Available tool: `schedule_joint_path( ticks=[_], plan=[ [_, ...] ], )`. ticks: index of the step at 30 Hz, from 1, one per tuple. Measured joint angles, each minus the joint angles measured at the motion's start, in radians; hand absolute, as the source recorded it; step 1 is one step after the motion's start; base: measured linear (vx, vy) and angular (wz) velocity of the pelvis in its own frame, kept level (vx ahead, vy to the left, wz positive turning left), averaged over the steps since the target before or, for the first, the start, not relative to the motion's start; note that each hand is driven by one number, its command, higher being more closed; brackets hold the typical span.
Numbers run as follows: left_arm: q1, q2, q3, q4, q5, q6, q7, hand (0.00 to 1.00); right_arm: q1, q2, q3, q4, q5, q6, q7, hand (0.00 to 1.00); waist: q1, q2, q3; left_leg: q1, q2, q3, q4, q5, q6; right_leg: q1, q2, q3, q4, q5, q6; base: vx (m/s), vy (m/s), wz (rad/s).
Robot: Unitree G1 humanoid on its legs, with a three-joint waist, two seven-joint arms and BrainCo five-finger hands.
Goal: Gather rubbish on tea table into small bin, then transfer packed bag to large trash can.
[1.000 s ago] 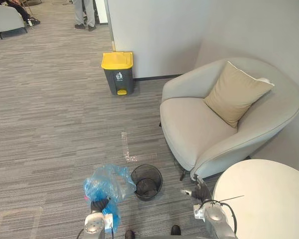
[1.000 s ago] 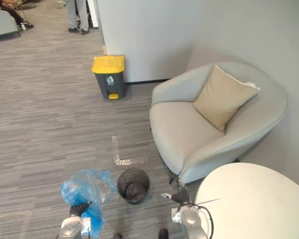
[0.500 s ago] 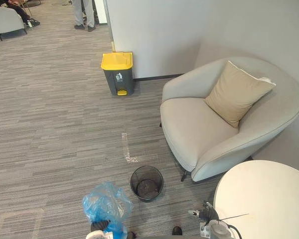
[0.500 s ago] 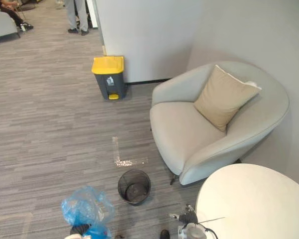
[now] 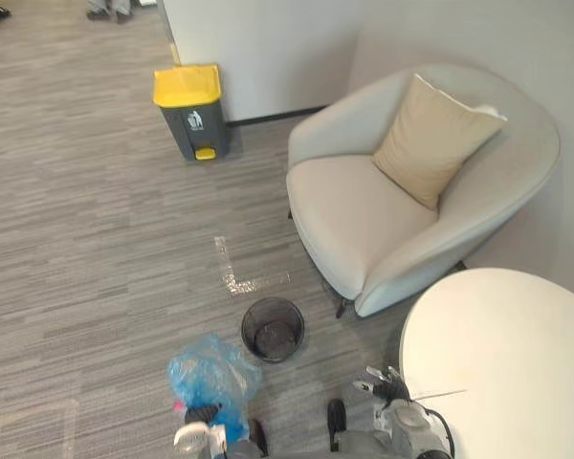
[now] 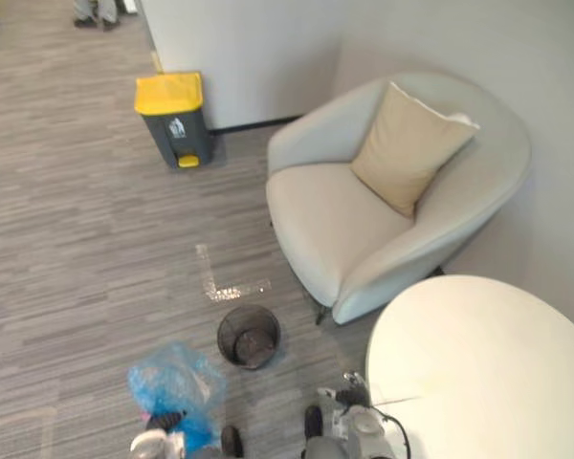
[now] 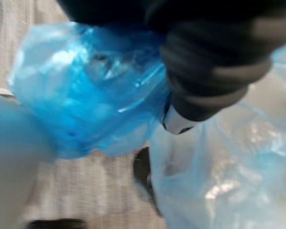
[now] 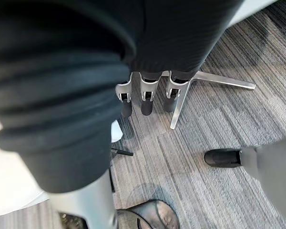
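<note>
Beside the small bin [image 5: 272, 329], the blue bag [image 5: 210, 371], bulging forward, is gripped by the left hand [image 5: 201, 415]; the right hand [image 5: 387, 387] is held open.

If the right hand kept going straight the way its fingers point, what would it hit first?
Probably the grey carpet, close beside the tea table's metal leg; the right hand points down at it, though depth is unclear.
</note>
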Motion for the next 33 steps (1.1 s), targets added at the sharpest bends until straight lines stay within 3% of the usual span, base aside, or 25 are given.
schedule_joint_path(
  ticks=[1,3,5,8,11,12,13,14,15,16,18,19,23,30,33],
  plan=[
    [0.009,-0.001,0.01,-0.009,0.0,0.001,0.0,1.0,-0.005,0.013,0.004,-0.001,0.0,-0.002,0.0,0.0,0.008,-0.017,-0.007,-0.015,0.0,-0.006,0.033,0.0,0.0,0.047,-0.018,-0.003,0.032,-0.036,0.021,-0.07,-0.215,0.42],
    [0.013,-0.002,0.019,-0.027,-0.005,0.002,0.003,1.0,-0.014,0.02,0.019,-0.001,0.001,-0.002,-0.001,0.0,0.027,-0.043,-0.017,-0.05,0.004,-0.016,0.08,-0.001,-0.002,0.114,-0.016,-0.008,-0.081,-0.083,0.022,-0.1,-0.219,0.22],
    [0.015,-0.026,0.02,-0.036,-0.023,0.001,0.003,1.0,-0.057,0.013,0.019,-0.01,0.001,-0.004,-0.012,0.0,0.05,-0.012,-0.008,-0.102,0.03,-0.036,0.095,0.018,-0.041,0.184,0.023,-0.03,-0.275,-0.098,-0.013,-0.18,-0.148,-0.01],
    [0.011,-0.069,0.008,-0.036,-0.039,0.003,-0.001,1.0,-0.04,-0.007,0.018,-0.013,0.003,0.0,-0.021,0.0,0.041,0.051,0.011,-0.129,0.057,-0.095,0.058,0.089,-0.057,0.199,0.056,-0.114,-0.317,-0.071,-0.055,-0.28,-0.141,0.58],
    [0.015,-0.069,0.01,-0.042,-0.038,0.003,0.0,1.0,-0.014,0.003,0.016,-0.012,0.003,0.002,-0.031,0.0,0.036,0.045,0.014,-0.13,0.075,-0.069,0.03,0.082,-0.062,0.187,0.054,-0.169,-0.325,-0.055,-0.082,-0.23,-0.057,0.45],
    [0.015,-0.069,0.01,-0.055,-0.036,0.003,0.0,1.0,-0.015,0.004,0.01,-0.012,0.003,0.003,-0.038,0.0,0.03,0.036,0.022,-0.134,0.082,-0.046,0.106,0.071,-0.046,0.184,0.039,-0.186,-0.321,-0.049,-0.087,-0.16,0.037,0.52],
    [0.017,-0.069,0.008,-0.056,-0.029,0.003,-0.001,1.0,-0.015,0.005,-0.001,-0.013,0.003,0.003,-0.04,0.0,0.025,0.03,0.024,-0.137,0.077,-0.046,0.184,0.005,-0.028,0.177,0.021,-0.207,-0.319,-0.042,-0.083,-0.16,0.05,0.54],
    [0.017,-0.069,0.007,-0.055,-0.026,0.003,-0.001,1.0,-0.016,0.005,-0.005,-0.013,0.003,0.002,-0.04,0.0,0.022,0.027,0.026,-0.137,0.075,-0.044,0.206,-0.014,-0.024,0.176,0.015,-0.215,-0.319,-0.039,-0.08,-0.19,0.142,0.72],
    [0.012,-0.069,0.006,-0.055,-0.015,0.003,-0.001,1.0,-0.014,0.006,-0.018,-0.013,0.002,0.002,-0.041,0.0,0.016,0.011,0.029,-0.133,0.072,-0.017,0.288,-0.088,-0.023,0.167,-0.018,-0.247,-0.32,-0.027,-0.066,-0.15,0.15,0.67],
    [0.011,-0.069,0.003,-0.055,-0.013,0.003,-0.002,1.0,-0.008,0.006,-0.027,-0.013,0.002,0.002,-0.041,0.0,0.016,0.005,0.024,-0.132,0.077,0.013,0.323,-0.123,-0.022,0.157,-0.037,-0.265,-0.32,-0.018,-0.055,-0.12,0.219,0.74],
    [0.004,-0.067,-0.026,-0.052,0.006,0.005,-0.003,1.0,0.008,0.005,-0.049,-0.014,0.002,0.002,-0.045,0.0,0.01,0.014,0.019,-0.104,0.096,0.084,0.315,-0.174,-0.033,0.156,-0.059,-0.301,-0.323,-0.002,-0.028,-0.02,0.236,0.72],
    [-0.006,-0.062,-0.035,-0.042,0.015,0.006,-0.002,1.0,0.015,0.011,-0.071,-0.008,0.002,0.006,-0.048,0.0,0.01,0.0,0.021,-0.1,0.06,0.082,0.255,-0.168,-0.035,0.156,-0.074,-0.315,-0.334,0.012,-0.009,-0.02,0.241,0.66],
    [-0.005,0.01,-0.074,-0.003,0.024,0.008,-0.001,1.0,0.029,0.055,-0.073,0.005,0.001,0.011,-0.048,0.0,0.013,-0.043,-0.007,-0.052,-0.046,0.075,0.101,-0.108,0.009,0.182,-0.112,-0.29,-0.434,0.084,-0.012,-0.02,0.201,0.23],
    [-0.002,0.05,-0.072,0.066,0.024,0.008,0.0,1.0,-0.003,0.053,-0.092,0.061,-0.001,0.012,-0.049,0.0,0.014,-0.043,-0.01,-0.007,-0.1,0.052,-0.061,-0.038,0.023,0.186,-0.111,-0.285,-0.474,0.138,-0.011,-0.01,0.078,0.07],
    [0.007,0.046,-0.072,0.079,0.024,0.007,0.0,1.0,-0.011,0.04,-0.097,0.066,-0.009,0.013,-0.049,0.0,0.014,-0.014,0.005,0.028,-0.102,0.016,-0.132,-0.039,0.028,0.137,-0.121,-0.294,-0.327,0.134,-0.015,0.0,0.009,0.11]
  ],
)
